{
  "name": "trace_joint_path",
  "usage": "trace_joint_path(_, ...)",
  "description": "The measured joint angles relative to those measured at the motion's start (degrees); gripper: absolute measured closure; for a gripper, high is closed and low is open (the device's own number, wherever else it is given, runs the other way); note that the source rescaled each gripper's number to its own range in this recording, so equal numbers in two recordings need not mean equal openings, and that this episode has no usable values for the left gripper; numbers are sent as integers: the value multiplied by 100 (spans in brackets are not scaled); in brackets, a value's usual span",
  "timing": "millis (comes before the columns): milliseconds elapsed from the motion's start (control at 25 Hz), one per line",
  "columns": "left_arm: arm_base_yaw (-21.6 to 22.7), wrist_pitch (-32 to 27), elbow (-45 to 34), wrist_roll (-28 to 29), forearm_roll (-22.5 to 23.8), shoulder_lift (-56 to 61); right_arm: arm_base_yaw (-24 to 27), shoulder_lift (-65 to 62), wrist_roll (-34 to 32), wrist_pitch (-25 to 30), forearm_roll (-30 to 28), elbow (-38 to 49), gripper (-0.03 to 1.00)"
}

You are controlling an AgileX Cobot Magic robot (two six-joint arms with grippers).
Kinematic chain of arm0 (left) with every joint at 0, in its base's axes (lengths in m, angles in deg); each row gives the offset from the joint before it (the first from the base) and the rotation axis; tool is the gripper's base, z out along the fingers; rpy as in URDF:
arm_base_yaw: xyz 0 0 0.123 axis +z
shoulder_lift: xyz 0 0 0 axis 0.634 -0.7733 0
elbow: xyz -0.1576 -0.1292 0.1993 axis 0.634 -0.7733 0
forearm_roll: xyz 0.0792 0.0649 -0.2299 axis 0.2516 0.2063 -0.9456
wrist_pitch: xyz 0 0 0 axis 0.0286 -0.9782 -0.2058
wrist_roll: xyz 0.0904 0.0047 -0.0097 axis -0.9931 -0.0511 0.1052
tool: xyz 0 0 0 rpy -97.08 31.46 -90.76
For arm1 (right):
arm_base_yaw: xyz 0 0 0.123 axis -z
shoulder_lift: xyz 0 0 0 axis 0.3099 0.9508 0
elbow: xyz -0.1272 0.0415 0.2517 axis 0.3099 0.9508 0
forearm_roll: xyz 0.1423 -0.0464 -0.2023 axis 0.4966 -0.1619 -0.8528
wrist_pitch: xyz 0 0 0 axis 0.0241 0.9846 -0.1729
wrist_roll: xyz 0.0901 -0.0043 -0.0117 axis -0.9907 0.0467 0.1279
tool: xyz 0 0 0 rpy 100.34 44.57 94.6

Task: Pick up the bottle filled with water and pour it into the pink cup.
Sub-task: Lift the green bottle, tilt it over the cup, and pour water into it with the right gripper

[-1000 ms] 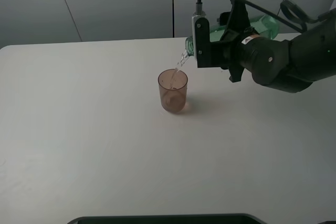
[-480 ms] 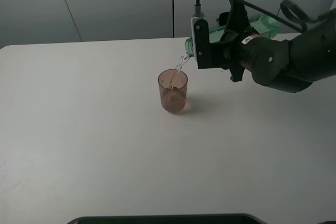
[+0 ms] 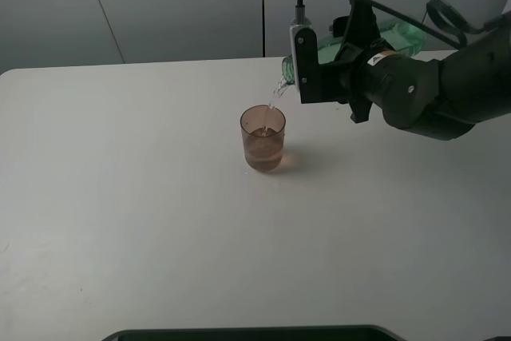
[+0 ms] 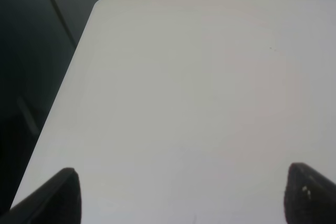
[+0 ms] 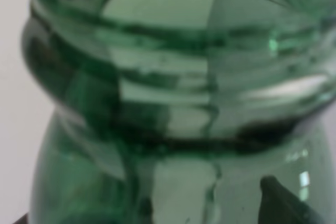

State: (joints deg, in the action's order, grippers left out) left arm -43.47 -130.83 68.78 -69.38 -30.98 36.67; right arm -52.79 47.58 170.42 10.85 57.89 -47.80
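My right gripper (image 3: 351,55) is shut on the green-tinted bottle (image 3: 402,37) and holds it tipped almost level above the table, with its mouth pointing left. A thin stream of water falls from the mouth into the pink cup (image 3: 263,140), which stands upright below it and is partly full. In the right wrist view the ribbed green bottle (image 5: 168,98) fills the frame, with one dark finger (image 5: 283,203) against it. My left gripper (image 4: 184,198) is open and empty over bare table, far from both; it is out of the exterior high view.
The white table (image 3: 144,213) has a rounded far left corner (image 4: 105,3), with dark floor beyond its left edge. A dark object (image 3: 247,333) lies along the table's front edge. Grey wall panels stand behind.
The bottle has stayed tipped over the cup and the water has kept running. The water level in the cup has risen. The left arm has not visibly moved.
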Motion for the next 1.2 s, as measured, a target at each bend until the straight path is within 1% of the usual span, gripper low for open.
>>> trace_joint_path(160,0,0,0,0,0,0,0,0,92,0,23,0,97)
trace_joint_path(1040,0,0,0,0,0,0,0,0,165,-44,33,0,97)
trace_joint_path(1200,0,0,0,0,0,0,0,0,-121,-51,33,0,97)
